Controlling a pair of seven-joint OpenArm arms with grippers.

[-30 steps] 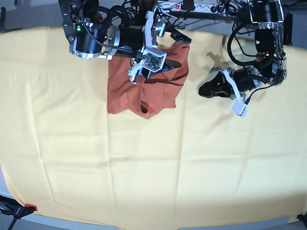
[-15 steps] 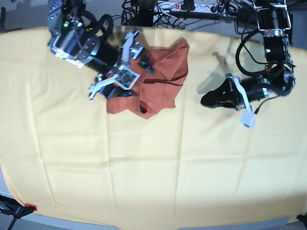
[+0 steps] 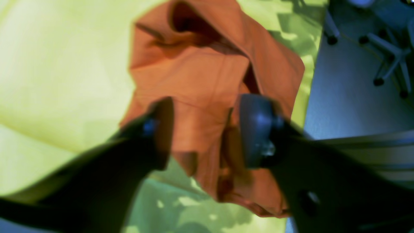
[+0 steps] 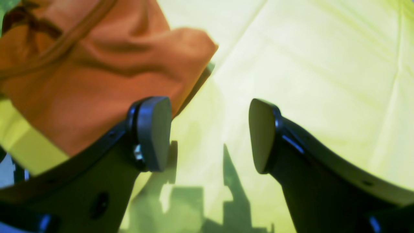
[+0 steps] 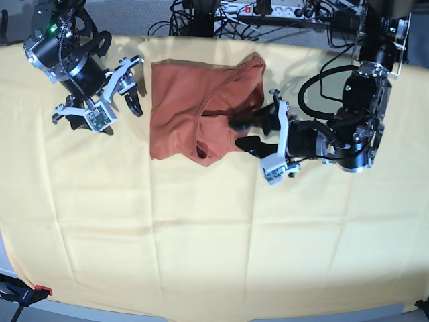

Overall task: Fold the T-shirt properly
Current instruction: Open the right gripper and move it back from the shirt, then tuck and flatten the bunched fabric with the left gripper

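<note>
The rust-orange T-shirt [image 5: 194, 107] lies folded into a rumpled block on the yellow cloth, with a loose fold at its lower edge. My left gripper [image 5: 245, 132] is open at the shirt's right edge. In the left wrist view its fingers [image 3: 161, 129] stand wide apart with the T-shirt [image 3: 200, 81] showing between them, not pinched. My right gripper [image 5: 134, 86] is open to the left of the shirt, clear of it. In the right wrist view this right gripper [image 4: 210, 134] hangs over bare yellow cloth, and the T-shirt [image 4: 97, 74] is at the upper left.
A large pale yellow cloth [image 5: 201, 235] covers the whole table. Cables and a power strip [image 5: 268, 8] run along the back edge. A clamp [image 5: 23, 292] grips the front left corner. A chair base [image 3: 388, 55] stands on the floor beyond the table.
The right gripper has drawn off the shirt to the left, still open. The left arm has swung in to the shirt's right edge and its jaws have opened.
</note>
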